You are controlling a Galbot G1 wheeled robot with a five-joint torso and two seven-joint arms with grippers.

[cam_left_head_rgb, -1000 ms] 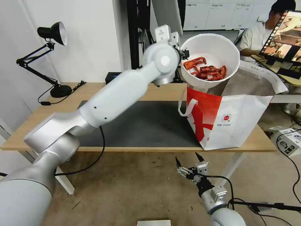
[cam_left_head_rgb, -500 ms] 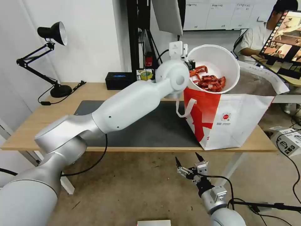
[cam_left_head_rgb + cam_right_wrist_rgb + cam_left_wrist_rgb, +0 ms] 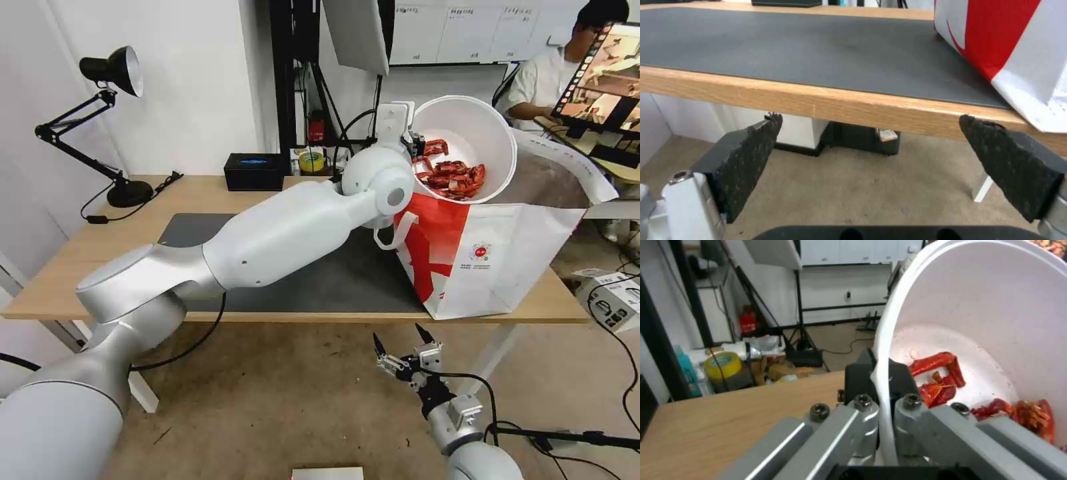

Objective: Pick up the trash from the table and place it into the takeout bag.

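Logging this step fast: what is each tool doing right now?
Left tool: shut on the bowl rim, tilted over the bag.
Right tool: open, holding nothing, below the table edge.

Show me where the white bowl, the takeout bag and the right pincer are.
white bowl (image 3: 493,137), head view, inner wall.
takeout bag (image 3: 533,257), head view, white side panel.
right pincer (image 3: 400,340), head view, between its open tips.
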